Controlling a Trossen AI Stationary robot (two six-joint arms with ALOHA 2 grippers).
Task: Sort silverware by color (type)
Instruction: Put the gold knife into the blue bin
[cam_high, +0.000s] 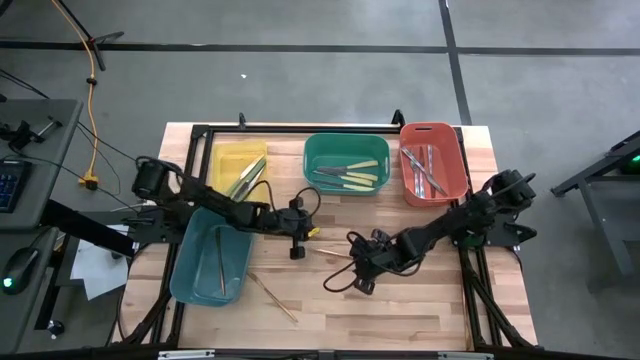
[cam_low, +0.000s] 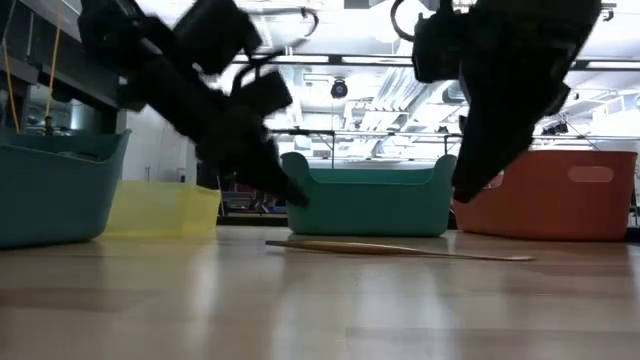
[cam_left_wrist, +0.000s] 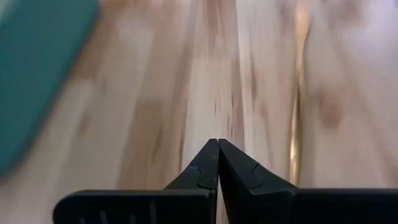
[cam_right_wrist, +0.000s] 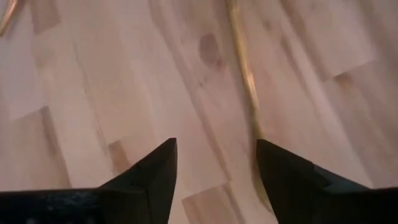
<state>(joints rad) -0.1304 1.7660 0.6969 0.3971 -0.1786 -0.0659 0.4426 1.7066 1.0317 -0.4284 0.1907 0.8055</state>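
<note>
While blurred, left hand (cam_left_wrist: 217, 163) is shut above table (cam_left_wrist: 186, 81).

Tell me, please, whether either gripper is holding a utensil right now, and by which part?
Neither holds anything. The left gripper is shut with nothing between its fingers, and the right gripper is open above a gold-coloured utensil lying on the table.

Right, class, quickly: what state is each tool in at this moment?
Left tool: closed, holding nothing, above the table.
Right tool: open, empty, over a gold-coloured utensil lying on the table.
</note>
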